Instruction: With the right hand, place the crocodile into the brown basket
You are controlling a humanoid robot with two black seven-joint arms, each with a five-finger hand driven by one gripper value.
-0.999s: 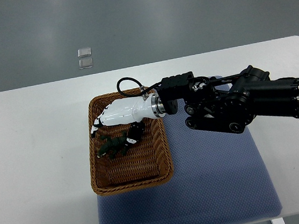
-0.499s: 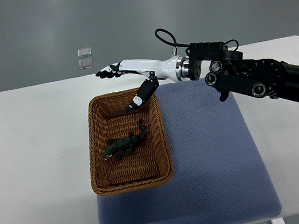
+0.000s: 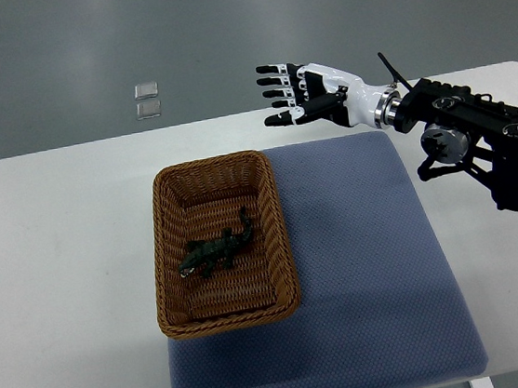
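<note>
A dark green toy crocodile (image 3: 216, 248) lies inside the brown wicker basket (image 3: 164, 188), near its middle, with the tail toward the right wall. My right hand (image 3: 287, 91) is raised above the table's far edge, up and to the right of the basket, well apart from it. Its white and black fingers (image 3: 274, 81) are spread and hold nothing. The black right arm (image 3: 477, 136) comes in from the right edge. No left arm shows.
The basket's right part rests on a blue-grey mat (image 3: 361, 267) that covers the middle and front of the white table (image 3: 62, 273). Two small clear squares (image 3: 146, 100) lie on the grey floor beyond the table.
The right hand let go of the crocodile in the basket, then rose and swung back to the right, away from the basket. The crocodile has lain still for the last half second.
</note>
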